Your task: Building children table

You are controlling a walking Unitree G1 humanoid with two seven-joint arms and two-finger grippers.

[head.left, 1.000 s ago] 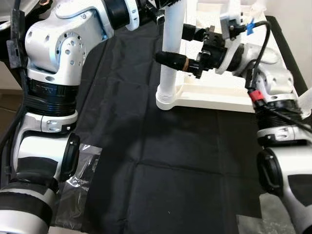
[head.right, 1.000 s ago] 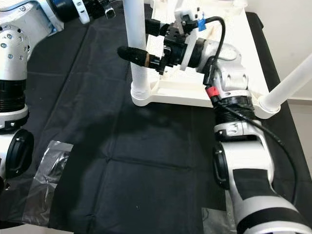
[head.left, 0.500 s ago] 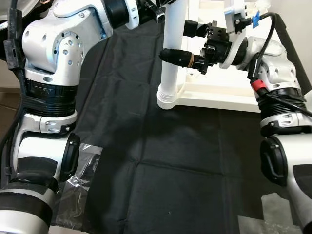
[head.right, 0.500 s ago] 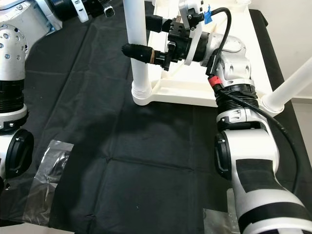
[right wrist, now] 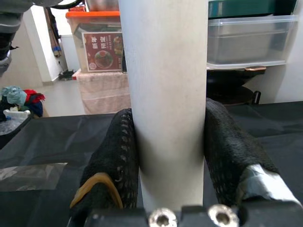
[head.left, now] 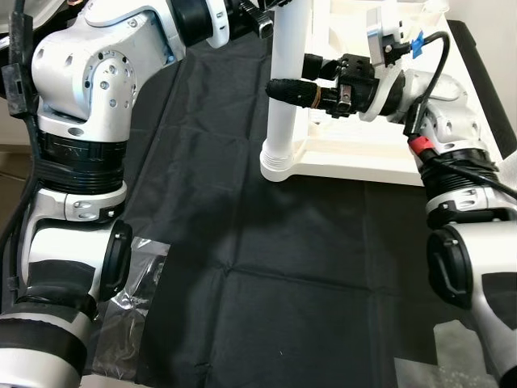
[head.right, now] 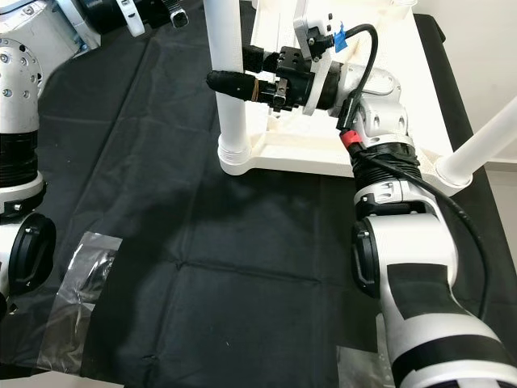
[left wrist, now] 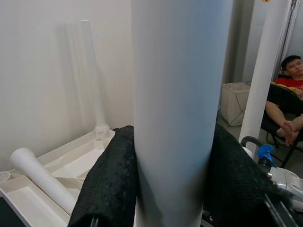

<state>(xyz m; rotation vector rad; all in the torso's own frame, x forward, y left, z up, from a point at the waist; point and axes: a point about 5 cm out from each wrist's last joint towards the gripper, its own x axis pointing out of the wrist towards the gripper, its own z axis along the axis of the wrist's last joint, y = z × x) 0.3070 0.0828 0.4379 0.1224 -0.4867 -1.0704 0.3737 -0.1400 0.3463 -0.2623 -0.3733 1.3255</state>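
A white children's table (head.left: 363, 166) lies upside down on a black cloth. One white leg (head.left: 283, 121) stands upright in its near left corner socket. My right gripper (head.left: 293, 78) is shut on this leg at mid height, one finger in front and one behind; its wrist view shows both fingers (right wrist: 118, 156) pressed against the leg (right wrist: 165, 94). My left gripper (left wrist: 174, 135) is shut on the same leg (left wrist: 180, 71) higher up, near the top edge of the eye views. A second leg (head.right: 485, 141) slants out of the near right corner.
The black cloth (head.left: 266, 267) covers the whole work surface. Patches of clear tape (head.left: 137, 275) hold its near corners. A loose white leg (left wrist: 42, 177) lies inside the upturned table. A person (left wrist: 289, 94) sits beyond the table. Storage boxes (right wrist: 246, 38) stand in the background.
My right gripper has stayed at about the same height on the leg and its fingers have levelled out. It has now shut on the leg. The left arm has hardly moved.
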